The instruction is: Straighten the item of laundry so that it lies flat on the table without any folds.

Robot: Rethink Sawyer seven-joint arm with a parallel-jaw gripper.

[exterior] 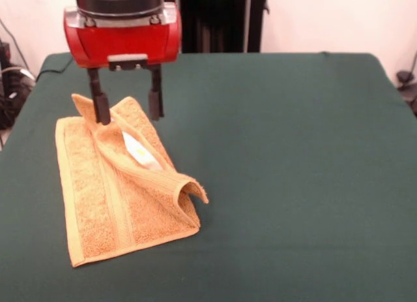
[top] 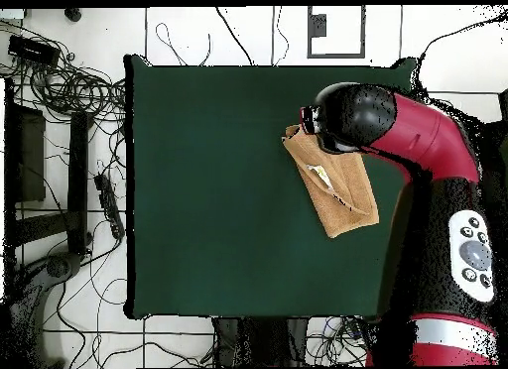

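Note:
The orange-tan towel [exterior: 117, 197] lies at the left of the green table [exterior: 293, 158]. One side is folded over in a raised diagonal ridge, and a white tag [exterior: 140, 152] shows in the fold. My gripper [exterior: 128, 114] hangs over the towel's far end, open, with one finger [exterior: 101, 106] at the raised fold and the other [exterior: 155, 100] just beyond the towel's edge. In the overhead view the towel [top: 340, 198] lies near the table's [top: 218, 186] right edge, and the arm's head [top: 352, 115] hides the gripper and the towel's top corner.
The black pedestal [exterior: 221, 18] stands behind the table's far edge. In the overhead view, cables and equipment [top: 69, 137] lie on the floor left of the table. The red arm [top: 446, 186] runs along the table's right side.

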